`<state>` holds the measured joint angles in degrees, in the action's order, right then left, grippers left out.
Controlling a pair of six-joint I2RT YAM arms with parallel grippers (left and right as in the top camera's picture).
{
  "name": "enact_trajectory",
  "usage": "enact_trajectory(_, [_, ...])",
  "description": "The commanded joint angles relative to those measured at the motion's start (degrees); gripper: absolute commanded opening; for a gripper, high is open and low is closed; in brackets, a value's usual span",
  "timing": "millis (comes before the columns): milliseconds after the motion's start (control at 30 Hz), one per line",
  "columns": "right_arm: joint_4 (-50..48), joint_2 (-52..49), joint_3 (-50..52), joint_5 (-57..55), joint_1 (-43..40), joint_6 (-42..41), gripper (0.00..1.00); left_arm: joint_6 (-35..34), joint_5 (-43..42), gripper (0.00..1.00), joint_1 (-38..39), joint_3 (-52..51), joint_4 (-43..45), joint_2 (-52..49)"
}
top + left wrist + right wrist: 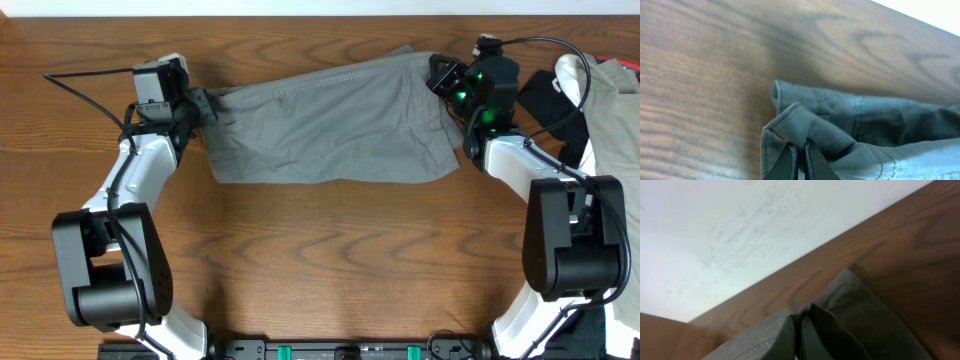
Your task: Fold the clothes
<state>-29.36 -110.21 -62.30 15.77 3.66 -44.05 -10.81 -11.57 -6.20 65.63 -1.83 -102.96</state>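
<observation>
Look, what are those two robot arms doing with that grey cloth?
They're folding a pair of grey-olive shorts over the wooden table. The left claw pinches one end and the right claw pinches the other, so the cloth hangs stretched between them near the far edge. Other clothes sit at the right side.

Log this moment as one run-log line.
left gripper: shut on shorts, left end | right gripper: shut on shorts, right end | shorts: spread between both above table

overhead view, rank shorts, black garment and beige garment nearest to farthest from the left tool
1. shorts, gripped by the left tool, centre
2. black garment, far right
3. beige garment, at the right edge
</observation>
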Motion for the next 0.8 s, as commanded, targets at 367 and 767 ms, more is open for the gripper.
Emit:
enact_trajectory(367, [-0.44, -15.10, -12.61, -3.69, 1.84, -2.86, 0.01, -2.03, 5.44, 0.06, -0.52, 1.05, 8.87, -1.46])
enact_trajectory(767, [3.69, -19.98, -16.76, -2.75, 0.42, -2.58, 0.03, -2.01, 3.65, 0.48, -0.46, 1.05, 15.45, -7.52])
